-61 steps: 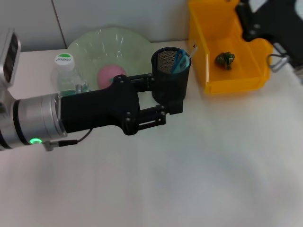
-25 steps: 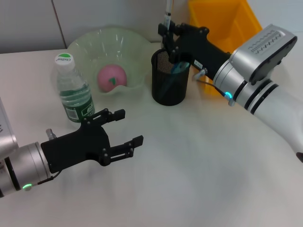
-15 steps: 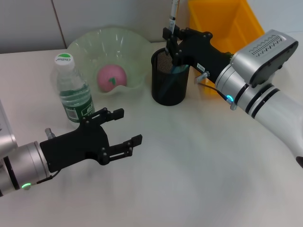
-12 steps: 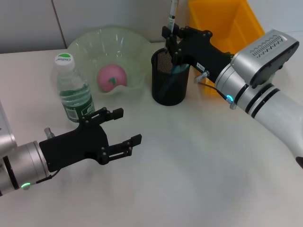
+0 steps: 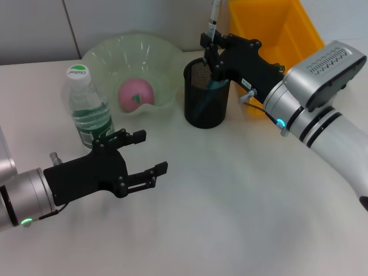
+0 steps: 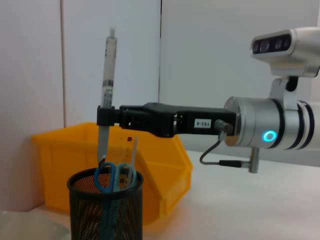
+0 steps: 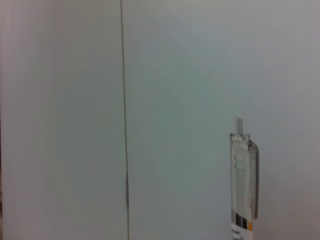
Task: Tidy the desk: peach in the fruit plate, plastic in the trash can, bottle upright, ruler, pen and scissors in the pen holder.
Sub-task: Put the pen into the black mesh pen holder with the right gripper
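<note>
Right pincer (image 5: pixel 211 45) clamped on one pen (image 5: pixel 214 12) above one pen holder (image 5: pixel 206 103), left pincer (image 5: pixel 144 154) apart

Worktop (image 5: pixel 230 218) is viewed from above by the head camera, facing forward and down. Pen holder (image 6: pixel 106 205) and pen (image 6: pixel 106 95) are framed side-on from low down by the left wrist camera, both shared with the head view. Pen top is seen close against the wall (image 7: pixel 175 75) in the right wrist view.
</note>
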